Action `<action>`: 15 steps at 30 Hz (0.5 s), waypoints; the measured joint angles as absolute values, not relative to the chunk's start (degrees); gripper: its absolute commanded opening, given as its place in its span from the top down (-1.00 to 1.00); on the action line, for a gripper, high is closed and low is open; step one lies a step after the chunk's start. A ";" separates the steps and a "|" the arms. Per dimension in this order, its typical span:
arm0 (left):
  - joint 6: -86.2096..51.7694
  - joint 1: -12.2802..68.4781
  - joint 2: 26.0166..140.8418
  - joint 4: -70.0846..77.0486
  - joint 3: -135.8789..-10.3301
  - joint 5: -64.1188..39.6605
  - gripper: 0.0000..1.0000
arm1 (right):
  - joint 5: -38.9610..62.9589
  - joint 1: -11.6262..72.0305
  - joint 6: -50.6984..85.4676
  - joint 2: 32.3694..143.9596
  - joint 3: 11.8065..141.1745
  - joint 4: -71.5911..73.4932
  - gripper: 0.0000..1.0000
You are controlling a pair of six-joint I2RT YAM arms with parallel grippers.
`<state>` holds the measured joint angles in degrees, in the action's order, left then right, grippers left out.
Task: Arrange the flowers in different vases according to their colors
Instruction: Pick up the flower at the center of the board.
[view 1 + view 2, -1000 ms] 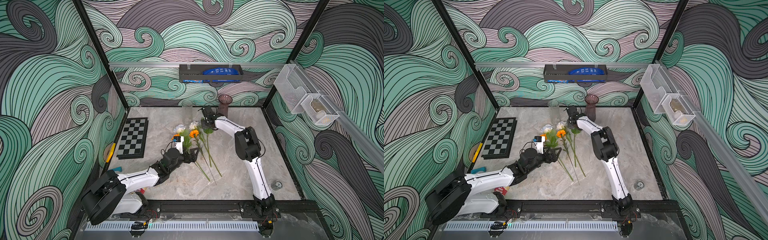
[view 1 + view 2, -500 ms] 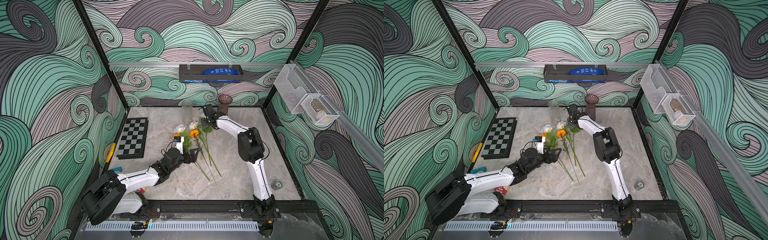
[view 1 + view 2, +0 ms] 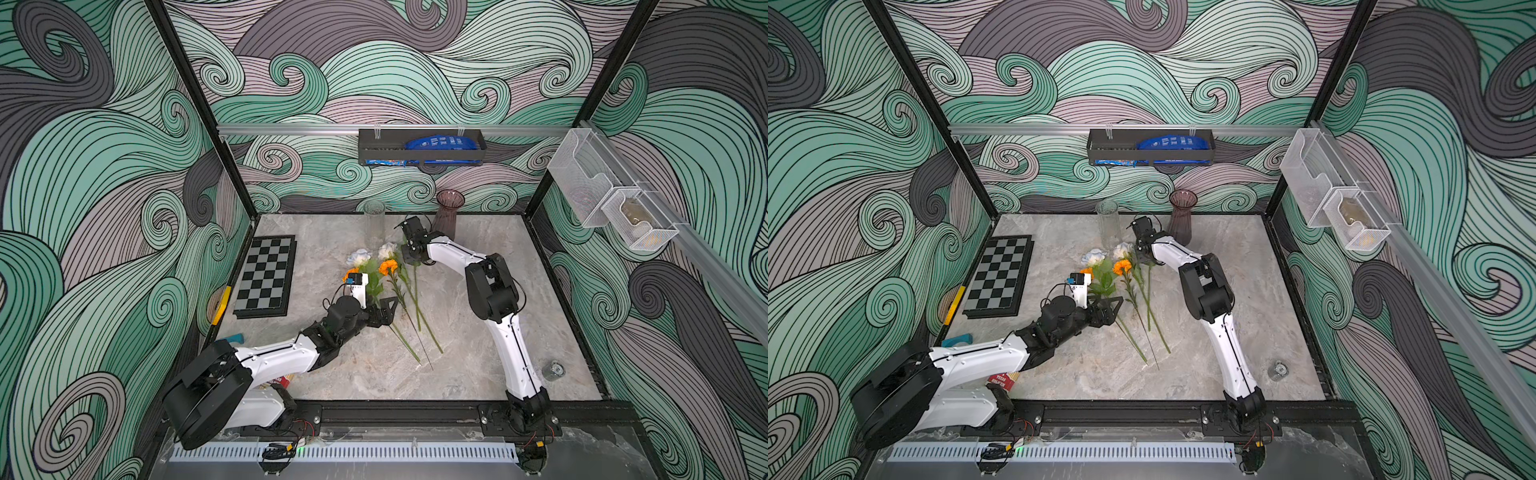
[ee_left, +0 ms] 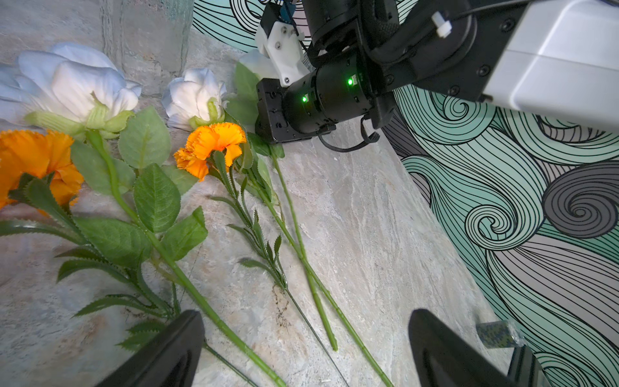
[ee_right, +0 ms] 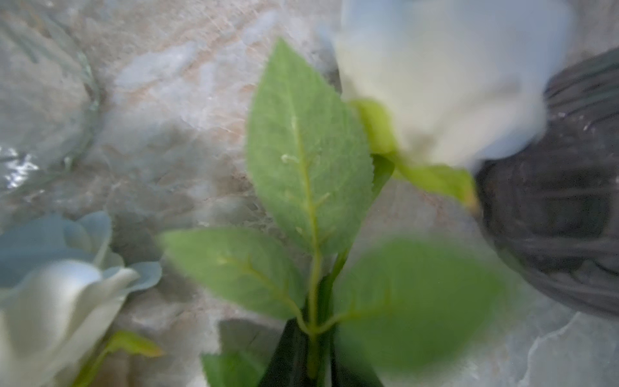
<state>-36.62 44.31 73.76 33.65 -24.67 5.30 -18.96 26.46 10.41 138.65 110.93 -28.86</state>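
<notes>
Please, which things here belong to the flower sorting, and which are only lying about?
For the job:
- white roses
- orange flowers
- tall clear vase
- purple-grey vase

Only lying about:
- chessboard
- small jar
- blue packet

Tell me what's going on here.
The right claw is shut on the stem of one white artificial rose, near the smoky purple ribbed glass vase. The left claw hangs open over the stems of two more white roses and two orange ruffled blooms lying on the grey marble tabletop. That vase and the tall clear glass cylinder vase are empty.
</notes>
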 measured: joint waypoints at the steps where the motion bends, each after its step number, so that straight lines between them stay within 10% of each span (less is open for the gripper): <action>1: -36.62 44.31 73.84 33.56 -24.67 5.30 -0.97 | -18.83 26.46 10.33 138.63 110.93 -28.91 1.00; 15: -37.78 44.21 75.29 32.95 -25.21 6.46 -0.97 | -18.81 28.69 10.59 118.93 108.03 -30.65 1.00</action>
